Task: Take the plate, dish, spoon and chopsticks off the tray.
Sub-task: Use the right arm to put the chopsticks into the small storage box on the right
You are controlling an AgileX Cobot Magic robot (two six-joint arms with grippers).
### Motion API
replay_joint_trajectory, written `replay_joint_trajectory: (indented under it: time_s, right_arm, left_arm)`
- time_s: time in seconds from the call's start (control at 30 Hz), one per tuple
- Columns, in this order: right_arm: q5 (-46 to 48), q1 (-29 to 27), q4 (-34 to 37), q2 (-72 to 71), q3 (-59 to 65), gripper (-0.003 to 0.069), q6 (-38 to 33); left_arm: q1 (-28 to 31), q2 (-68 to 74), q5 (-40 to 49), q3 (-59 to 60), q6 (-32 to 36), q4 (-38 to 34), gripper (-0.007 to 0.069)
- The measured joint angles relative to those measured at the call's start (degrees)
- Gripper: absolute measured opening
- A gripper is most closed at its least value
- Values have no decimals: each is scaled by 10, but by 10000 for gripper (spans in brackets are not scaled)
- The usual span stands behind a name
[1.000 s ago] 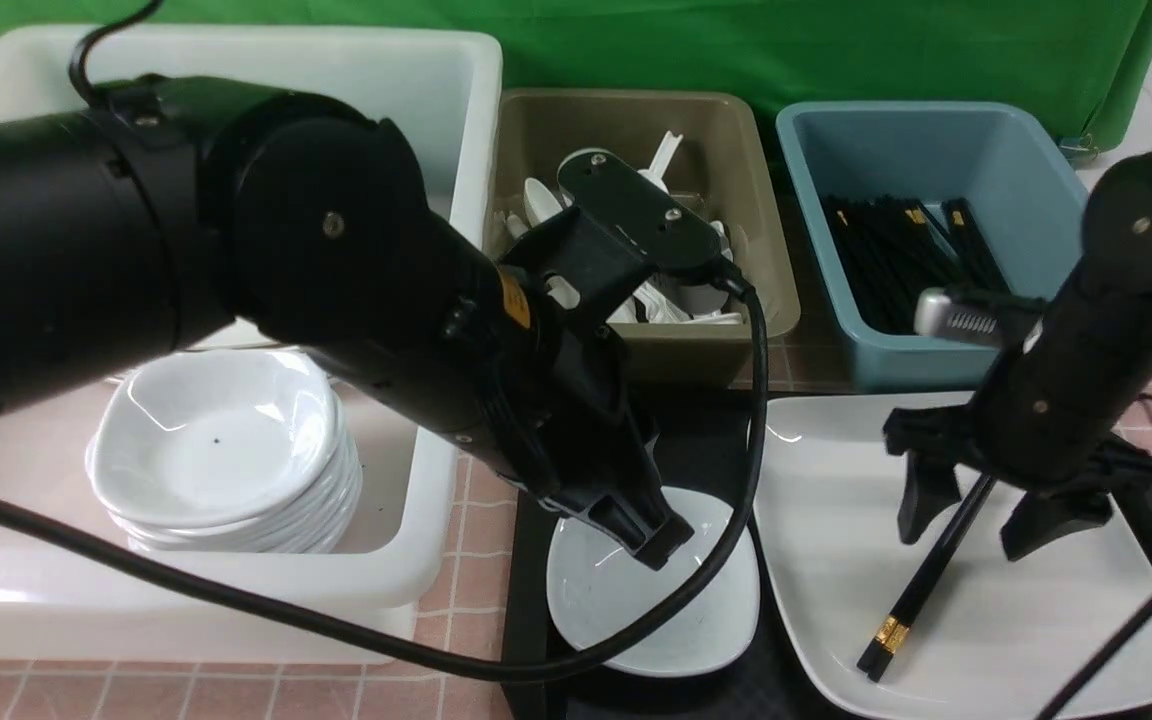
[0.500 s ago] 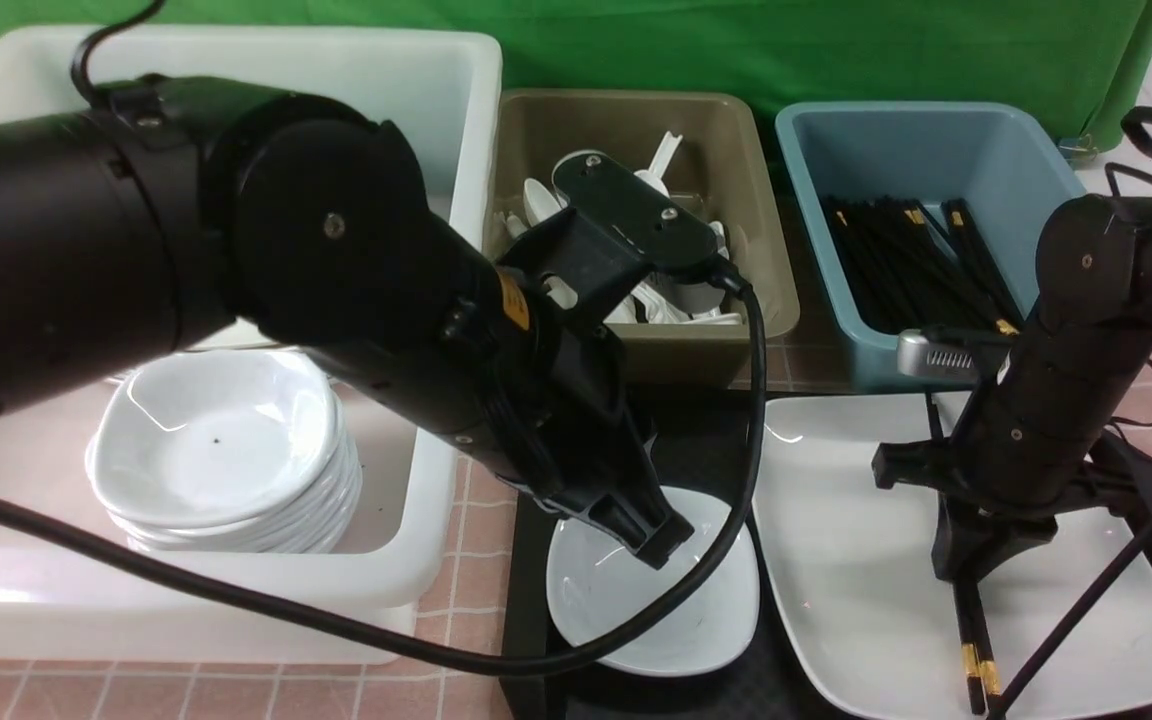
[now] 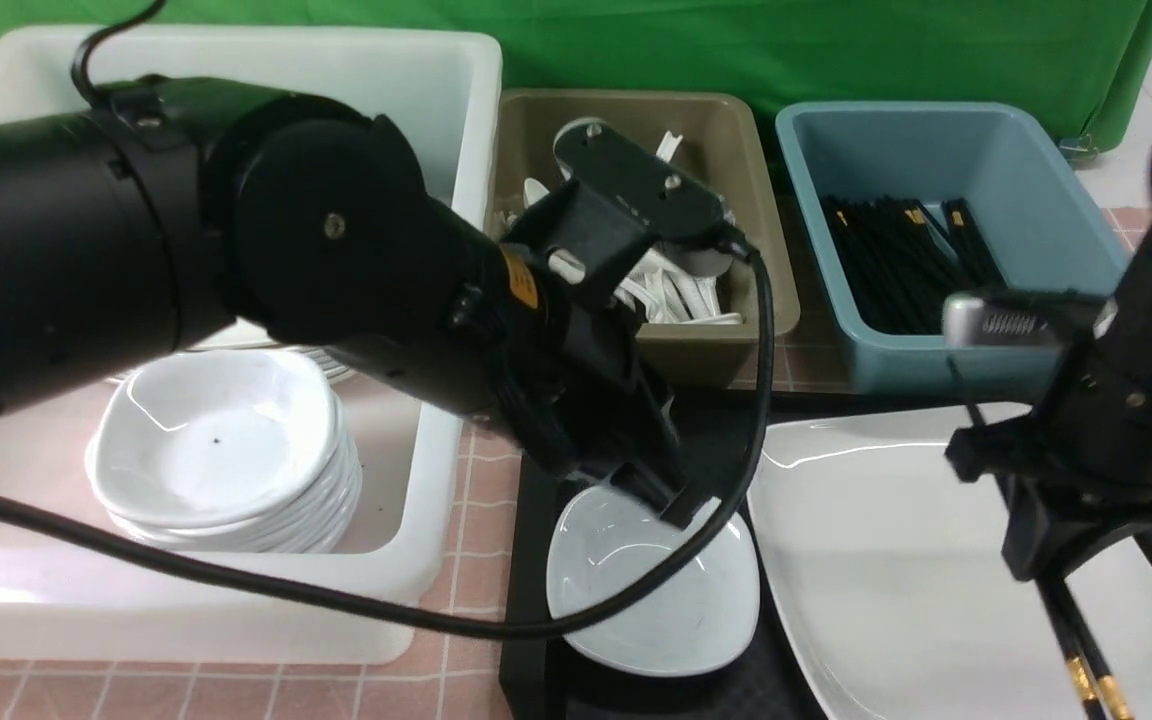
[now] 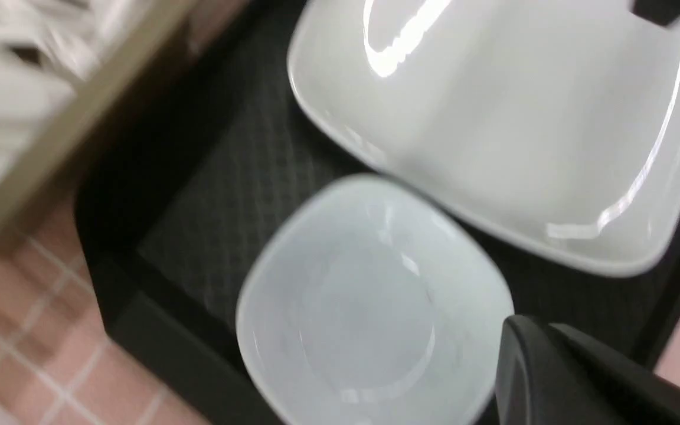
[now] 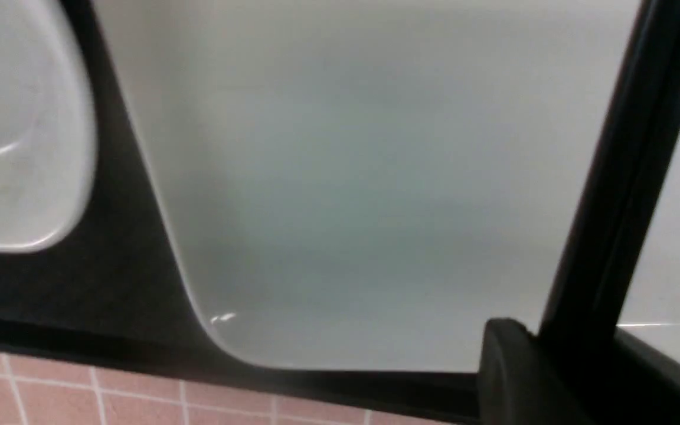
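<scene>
Between the right gripper's [image 3: 1036, 560] clenched jaws run the chopsticks [image 3: 1076, 650], their gold-banded ends hanging lowest over the right side of the plate [image 3: 886, 560]. The plate lies on the tray [image 3: 526, 600]. Left of it sits the dish [image 3: 616, 555], with the closed left gripper [image 3: 681, 505] well above its far rim, not touching it. Beyond the right gripper stands a blue tub [image 3: 936, 140].

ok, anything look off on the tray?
Nothing spilled or broken. The chopsticks hang slanted from the right fingers, with the gold-banded ends low over the near right side of the plate. The dish sits skewed at the near left edge of the tray, close to the plate.
</scene>
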Motion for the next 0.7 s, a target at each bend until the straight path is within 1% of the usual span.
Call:
replay_joint_trajectory:
  time_s: [0.13, 0.17, 0.2, 0.27, 0.37, 0.5, 0.53, 0.57, 0.67, 0.7]
  right_arm:
    - [-24, -2, 0, -53, -37, 166, -7]
    - [-44, -7, 0, -58, -64, 166, -7]
    - [-47, -8, 1, -58, -69, 166, -8]
    - [-100, -24, 1, -43, -126, 166, -10]
    - [-165, -41, 1, -5, -180, 166, -12]
    - [-251, -65, 1, 76, -253, 166, -11]
    - [-255, -65, 1, 80, -256, 166, -11]
    - [-285, -71, 1, 120, -279, 166, -11]
    - [-311, -75, -1, 160, -297, 166, -3]
    - [-329, -75, -1, 185, -305, 166, 4]
  left_arm:
    - [0, 1, -113, 0, 0, -15, -3]
    - [0, 3, -162, 0, 0, -18, -3]
    - [0, 4, -169, 0, 0, -18, -3]
    - [0, 13, -249, 0, 0, -22, -3]
    - [0, 23, -303, 0, 1, -23, -3]
    - [0, 40, -298, -9, 1, -23, -3]
    - [0, 40, -294, -9, 1, -23, -3]
    - [0, 44, -275, -10, 1, -22, -3]
    - [0, 46, -249, -11, 1, -19, -3]
    - [0, 46, -226, -11, 1, -14, -3]
